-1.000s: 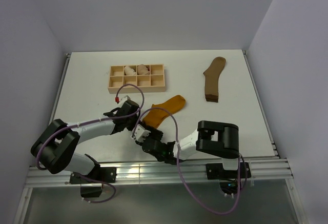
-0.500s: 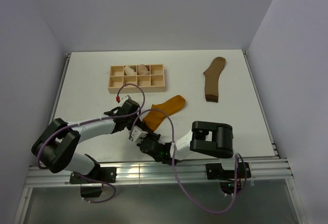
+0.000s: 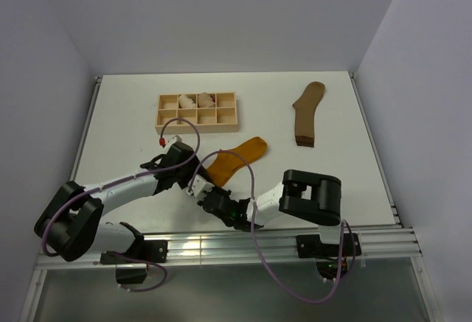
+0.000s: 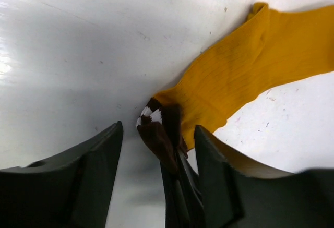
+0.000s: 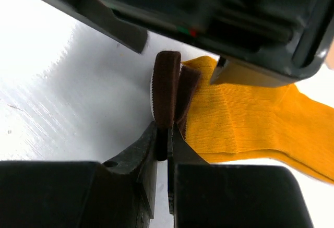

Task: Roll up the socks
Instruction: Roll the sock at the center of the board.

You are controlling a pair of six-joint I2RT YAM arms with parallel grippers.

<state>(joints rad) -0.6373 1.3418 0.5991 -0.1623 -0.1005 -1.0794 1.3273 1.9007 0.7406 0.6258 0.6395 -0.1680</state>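
Note:
The mustard-orange sock lies flat near the table's middle, its striped cuff lifted at the near-left end. My right gripper is shut on that brown cuff, pinching it upright between both fingertips. Around the same cuff stands my left gripper, open, one finger on either side of the cuff and of the right gripper's fingers, touching neither. From above, both grippers meet at the sock's near end. The olive-brown sock lies alone, flat, at the far right.
A wooden compartment tray stands at the back left, with two pale rolled bundles in its upper cells. Purple cables loop over both arms. The table's metal rail runs along the near edge.
My left gripper has opened and let go of the cuff, drawing slightly back to the left. The right gripper has closed onto the cuff in its place.

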